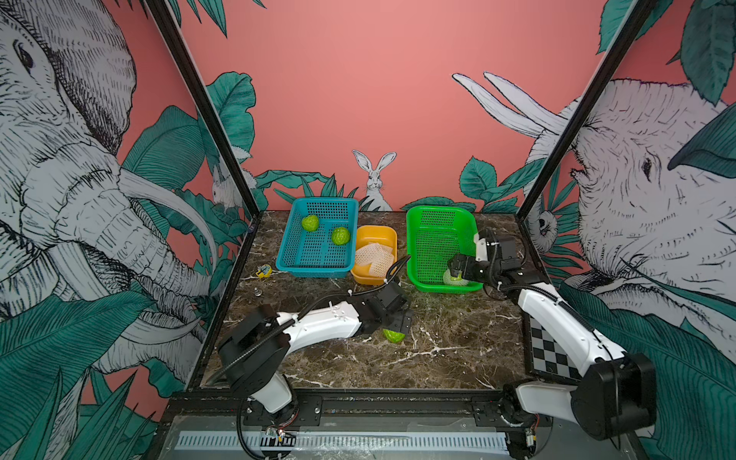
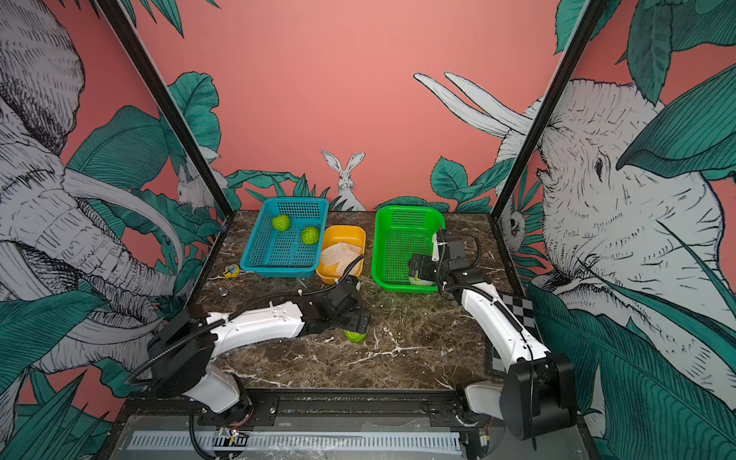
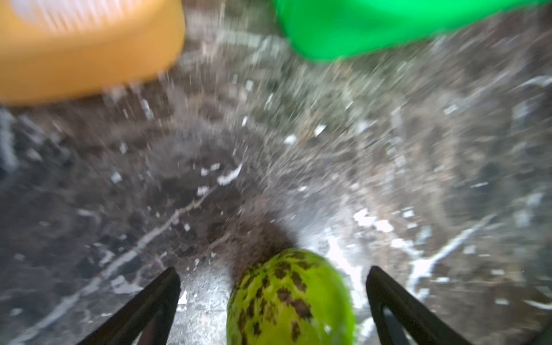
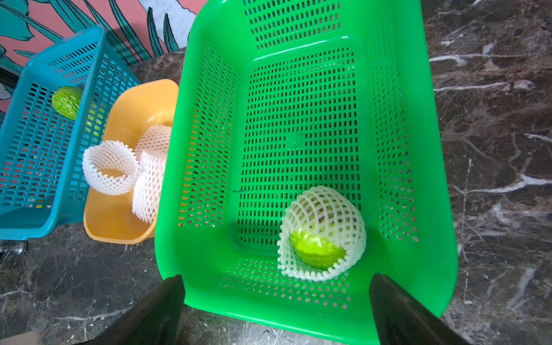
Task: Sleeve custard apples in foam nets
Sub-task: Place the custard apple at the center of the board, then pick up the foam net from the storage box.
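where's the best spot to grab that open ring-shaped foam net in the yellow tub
Pinch the wall of the ring-shaped foam net at its rim, from above, one jaw inside and one outside. Its mouth seems to face up in the yellow tub, and the thin soft wall suits a pinch.

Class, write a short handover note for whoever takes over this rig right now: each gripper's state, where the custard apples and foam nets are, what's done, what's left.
Left gripper: open, fingers either side of a bare custard apple on the table, not gripping it.
Right gripper: open, empty, over the near end of the green basket.
Done: one sleeved apple lies in the green basket.
Left: the table apple and two bare apples in the blue basket; spare foam nets wait in the yellow tub.
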Available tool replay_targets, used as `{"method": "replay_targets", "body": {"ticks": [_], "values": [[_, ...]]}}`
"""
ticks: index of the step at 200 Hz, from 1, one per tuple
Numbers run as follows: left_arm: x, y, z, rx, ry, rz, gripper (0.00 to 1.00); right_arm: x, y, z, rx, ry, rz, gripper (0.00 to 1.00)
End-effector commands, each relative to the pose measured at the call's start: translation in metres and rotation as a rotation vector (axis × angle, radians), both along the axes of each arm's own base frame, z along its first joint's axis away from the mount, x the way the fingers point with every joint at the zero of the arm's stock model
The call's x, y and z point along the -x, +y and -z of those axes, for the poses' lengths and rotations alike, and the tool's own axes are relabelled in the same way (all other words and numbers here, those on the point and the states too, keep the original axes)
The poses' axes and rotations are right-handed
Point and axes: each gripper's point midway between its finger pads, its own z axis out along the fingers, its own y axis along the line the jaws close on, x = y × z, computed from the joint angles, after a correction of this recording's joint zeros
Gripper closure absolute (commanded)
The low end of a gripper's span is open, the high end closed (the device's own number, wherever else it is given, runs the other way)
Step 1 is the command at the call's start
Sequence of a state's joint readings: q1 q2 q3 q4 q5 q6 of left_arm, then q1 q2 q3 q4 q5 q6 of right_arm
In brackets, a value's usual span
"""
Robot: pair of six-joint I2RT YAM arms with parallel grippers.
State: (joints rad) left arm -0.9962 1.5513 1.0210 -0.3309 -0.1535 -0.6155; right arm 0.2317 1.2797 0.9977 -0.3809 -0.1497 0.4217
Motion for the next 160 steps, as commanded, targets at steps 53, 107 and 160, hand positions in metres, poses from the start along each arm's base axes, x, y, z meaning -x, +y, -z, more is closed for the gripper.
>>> {"method": "replay_targets", "body": {"ticks": [53,107,160], "values": [[-0.104,0.051,-0.128,0.044,-0.160,-0.172,0.03,-0.003,0.018,-0.008,-0.067,0.044,-0.072,0.02],[-0.173,0.062,-0.101,-0.044,-0.167,-0.271,0.14,-0.004,0.026,-0.004,-0.089,0.062,-0.107,0.01],[-0.220,0.045,-0.066,-0.140,-0.135,-0.258,0.24,-0.002,0.028,0.002,-0.082,0.082,-0.133,0.01]]}}
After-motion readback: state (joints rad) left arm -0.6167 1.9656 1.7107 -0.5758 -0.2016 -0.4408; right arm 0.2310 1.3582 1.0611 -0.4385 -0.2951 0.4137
